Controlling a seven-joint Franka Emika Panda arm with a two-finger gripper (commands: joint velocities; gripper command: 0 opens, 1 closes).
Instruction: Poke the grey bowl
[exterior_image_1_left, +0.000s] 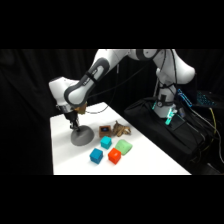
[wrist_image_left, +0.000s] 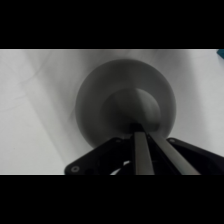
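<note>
One grey bowl (exterior_image_1_left: 81, 136) sits upside down on the white table (exterior_image_1_left: 145, 160), like a little round hill. It is right under the gripper (exterior_image_1_left: 75, 123), which points down at it from above. In the wrist view the grey bowl (wrist_image_left: 97, 107) fills the middle of the picture, and the gripper (wrist_image_left: 139, 131) points at its flat top. The two fingers (wrist_image_left: 141, 150) are pressed close together, side by side, with nothing between them. Their tips look like they touch the top of the bowl, or are just above it; I cannot tell which.

Past the bowl, on the far side from the fingers, four small blocks lie in a bunch. The teal block (exterior_image_1_left: 106, 142) is nearest to the bowl. The blue block (exterior_image_1_left: 96, 156) is just beside it, closer to the front edge of the table. The orange block (exterior_image_1_left: 114, 156) is next to the blue one. The green block (exterior_image_1_left: 124, 147) is the farthest from the fingers. Behind the blocks lies a brown thing (exterior_image_1_left: 116, 130) that I cannot make out.

The white arm (exterior_image_1_left: 100, 65) bends up and over to its base (exterior_image_1_left: 167, 102), well apart from the bowl.
</note>
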